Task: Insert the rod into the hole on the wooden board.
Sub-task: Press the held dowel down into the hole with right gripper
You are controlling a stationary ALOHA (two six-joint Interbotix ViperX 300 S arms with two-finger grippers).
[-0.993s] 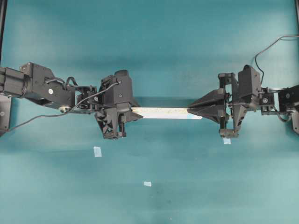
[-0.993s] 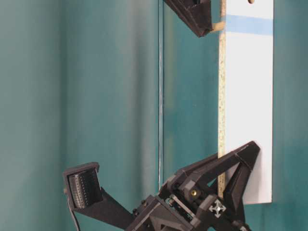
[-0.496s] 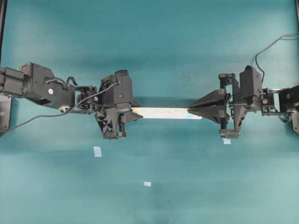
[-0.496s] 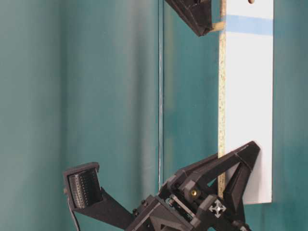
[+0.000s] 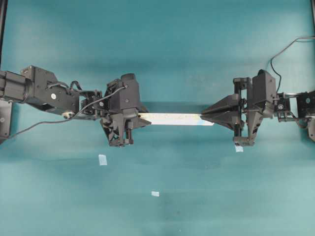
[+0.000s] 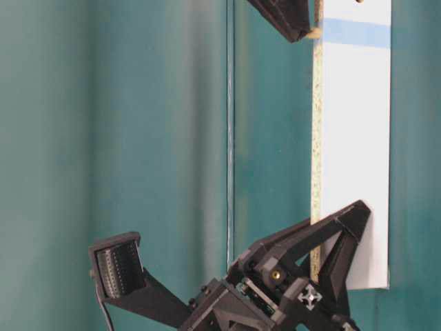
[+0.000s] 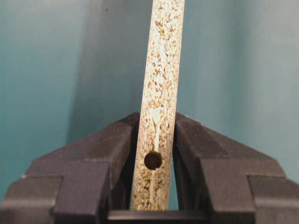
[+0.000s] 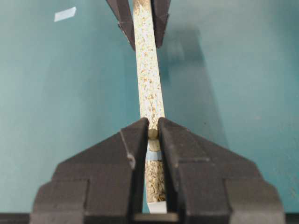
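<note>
Now I have the board [image 5: 170,118] held edge-up off the tabletop [image 5: 197,196] between both arms, its long axis running left to right. My left gripper [image 7: 156,154] is clamped on one end, beside that end's hole. My right gripper [image 8: 153,133] pinches the rod [image 8: 152,132] at its tips, right against the speckled edge by the blue mark [image 6: 355,32]. Whether the rod is already in its hole I cannot tell; it looks lined up and pressing in.
</note>
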